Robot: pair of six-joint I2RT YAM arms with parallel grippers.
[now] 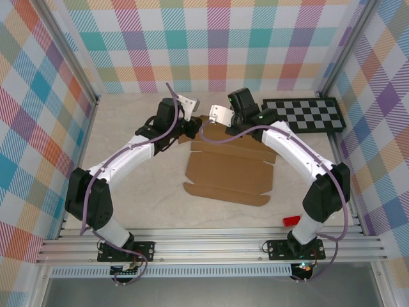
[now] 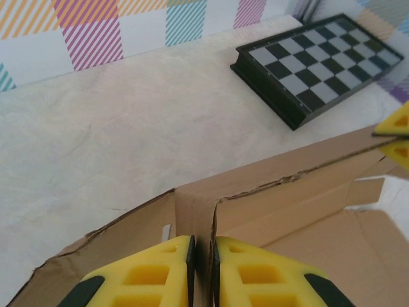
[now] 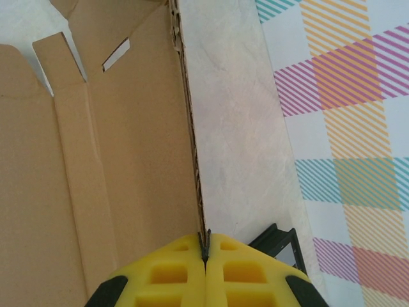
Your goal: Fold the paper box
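Top external view: the paper box [image 1: 227, 173] is seen lying mostly flat at the middle of the table [image 1: 128, 211], with the bulk of the sheet spread from its far edge toward the arm bases. The far flap is raised, its long axis running left to right, and both arms are gathered at it, side by side. In the left wrist view, the left gripper [image 2: 204, 249] is shown with jaws drawn narrow on a creased corner of that flap. In the right wrist view, the right gripper [image 3: 205, 243] is pinched tight on the flap's thin edge. Neither arm is judged nearer. The fold is expected to be made toward the bases.
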